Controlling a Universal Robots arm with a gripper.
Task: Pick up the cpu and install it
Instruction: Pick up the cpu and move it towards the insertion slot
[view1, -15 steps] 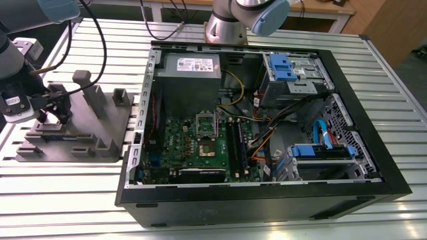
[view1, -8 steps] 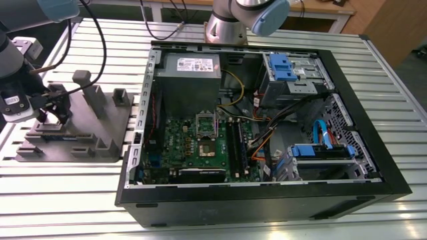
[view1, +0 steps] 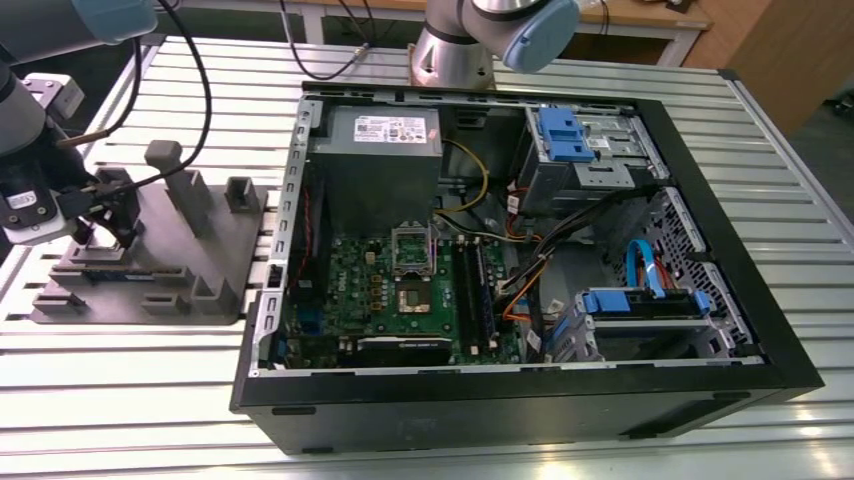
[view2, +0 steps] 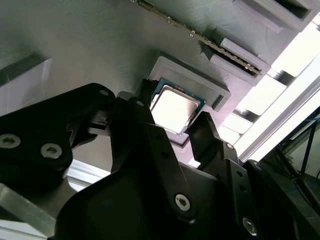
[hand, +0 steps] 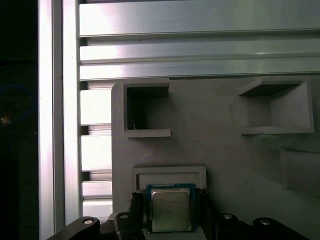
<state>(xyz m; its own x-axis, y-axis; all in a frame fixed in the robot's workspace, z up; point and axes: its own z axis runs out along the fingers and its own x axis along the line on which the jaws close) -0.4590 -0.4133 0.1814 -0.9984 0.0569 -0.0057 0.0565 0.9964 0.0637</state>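
Counter (view1: 134, 400) of aluminium slats, carrying everything. Computer case (view1: 534, 410) lies open on its side toward the exterior view's right. Its near wall cuts off the lower edge of the motherboard (view1: 360, 270). Power supply (view1: 380, 150) sits at the far end of the case. The socket (view1: 411, 292) on the board is uncovered, with cables crossing beside it.

Grey fixture block (view1: 227, 250) lies on the counter just beside the case, on the exterior view's left. Arm (view1: 27, 120) enters there, mostly cut off by the picture edge, and its wrist is down over the block.

Gripper (view2: 172, 119): in both wrist views the two dark fingers (hand: 137, 206) stand on either side of the cpu (hand: 171, 209), not yet pinching it. The cpu (view2: 173, 107) sits metal lid up in a shallow walled pocket (hand: 168, 174) of the fixture. In the second wrist view one finger covers a corner of the chip, and the gripper body blocks the pocket's near side.

Thin circuit strip (view2: 220, 50) stands on edge in a slot nearby, partly out of frame.
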